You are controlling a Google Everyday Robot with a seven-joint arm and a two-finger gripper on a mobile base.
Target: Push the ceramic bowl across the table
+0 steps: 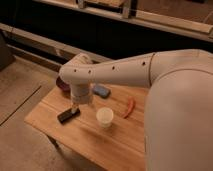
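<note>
Ceramic bowl [61, 86] at table's [100, 145] far-left edge, half hidden behind arm [120, 72] — wrist points straight down, gripper [75, 106] low over black block [68, 115] — gripper part open.

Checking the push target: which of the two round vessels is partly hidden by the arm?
The maroon ceramic bowl at the far-left edge of the table; the white cup stands in full view. The gripper hangs above the black block.
</note>
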